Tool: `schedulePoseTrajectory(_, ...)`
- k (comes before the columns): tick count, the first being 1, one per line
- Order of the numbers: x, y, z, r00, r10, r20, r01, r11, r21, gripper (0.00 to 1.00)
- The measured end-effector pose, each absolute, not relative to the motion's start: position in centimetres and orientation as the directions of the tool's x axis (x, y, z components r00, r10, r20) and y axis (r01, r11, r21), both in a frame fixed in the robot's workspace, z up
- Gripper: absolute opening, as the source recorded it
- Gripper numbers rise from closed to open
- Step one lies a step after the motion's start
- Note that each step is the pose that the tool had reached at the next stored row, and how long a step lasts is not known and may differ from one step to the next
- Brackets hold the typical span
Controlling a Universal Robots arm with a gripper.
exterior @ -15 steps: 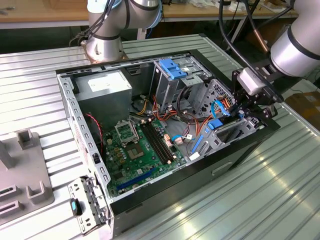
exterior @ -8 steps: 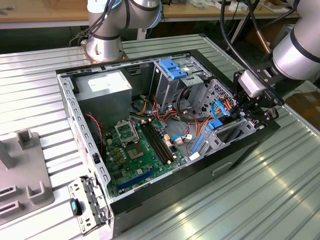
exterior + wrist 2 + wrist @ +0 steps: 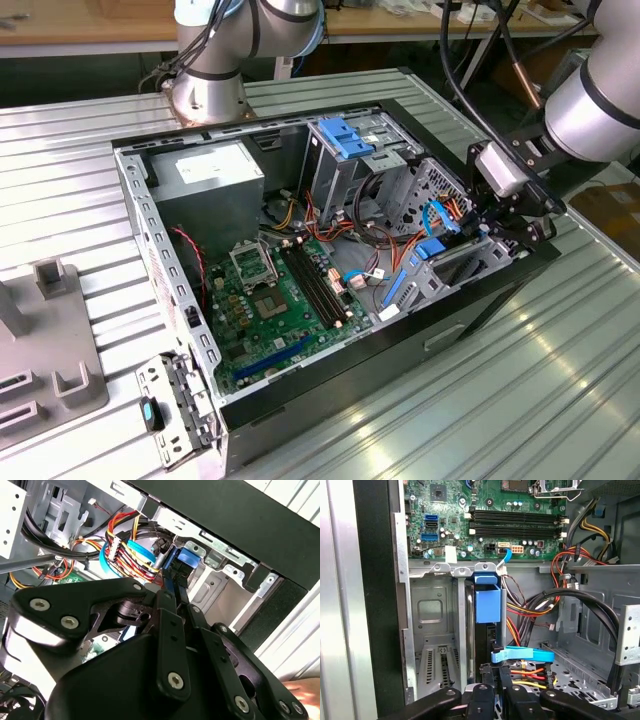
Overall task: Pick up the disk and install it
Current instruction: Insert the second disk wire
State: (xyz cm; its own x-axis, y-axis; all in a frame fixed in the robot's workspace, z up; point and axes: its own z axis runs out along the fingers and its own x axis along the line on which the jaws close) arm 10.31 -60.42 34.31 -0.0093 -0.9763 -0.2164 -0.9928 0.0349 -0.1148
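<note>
we see, at the exterior view's left, a grey plastic fixture block (image 3: pixel 55 345) resting on the ribbed metal counter (image 3: pixel 470 400). in the middle lies an open black desktop computer case (image 3: pixel 300 290) with a green motherboard (image 3: pixel 280 300) and a grey power supply box (image 3: pixel 205 175) inside. toward the exterior view's right, the black robot claw (image 3: pixel 500 228) reaches into the drive bay at the case's edge. there the disk (image 3: pixel 440 262), a flat dark hard drive framed by bright blue plastic rails, stands on edge in the grey metal cage, among red, yellow and orange wires. in the first wrist view the disk (image 3: pixel 486 605) sits upright in its slot with the claw (image 3: pixel 498 680) clenched on its near edge, just beside a flat blue cable (image 3: pixel 522 655).
</note>
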Motion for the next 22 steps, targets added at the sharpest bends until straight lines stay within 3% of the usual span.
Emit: schedulePoseTrajectory(22, 10.00, -60.36, 34.31, -0.017, -0.973, -0.230, -0.992, 0.044, -0.115, 0.16)
